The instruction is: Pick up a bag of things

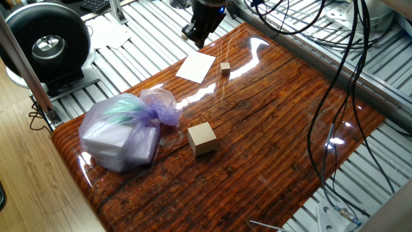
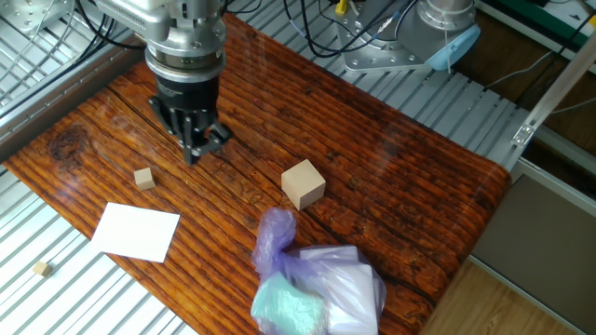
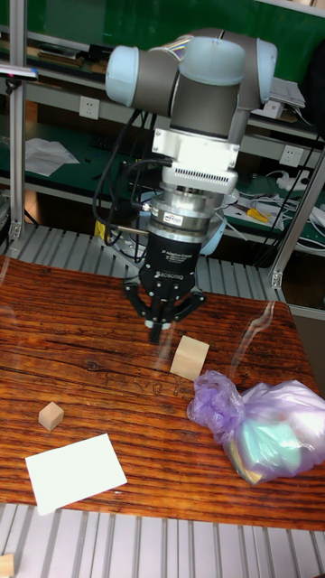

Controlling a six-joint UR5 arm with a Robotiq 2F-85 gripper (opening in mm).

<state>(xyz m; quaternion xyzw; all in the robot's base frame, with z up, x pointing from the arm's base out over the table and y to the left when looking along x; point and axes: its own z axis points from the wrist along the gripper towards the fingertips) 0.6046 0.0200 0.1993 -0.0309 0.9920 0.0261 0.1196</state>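
Note:
The bag of things (image 1: 122, 132) is a bulging pale-purple plastic bag with a knotted, ruffled top, lying at one end of the wooden table (image 1: 270, 129). It also shows as the bag (image 2: 317, 288) and the bag (image 3: 266, 429), with teal and white contents showing through. My gripper (image 2: 197, 147) hangs over the table's other end, well away from the bag and touching nothing. Its fingers meet at a single tip, with nothing between them, in the tall view of the gripper (image 3: 155, 332). In the first fixed view the gripper (image 1: 196, 38) is partly cut off at the top.
A tan cube (image 2: 304, 183) sits between gripper and bag. A small cube (image 2: 143, 178) and a white paper sheet (image 2: 136, 232) lie near the gripper. A black round device (image 1: 48, 42) stands beyond the bag's end. Cables (image 1: 335, 71) hang along one side.

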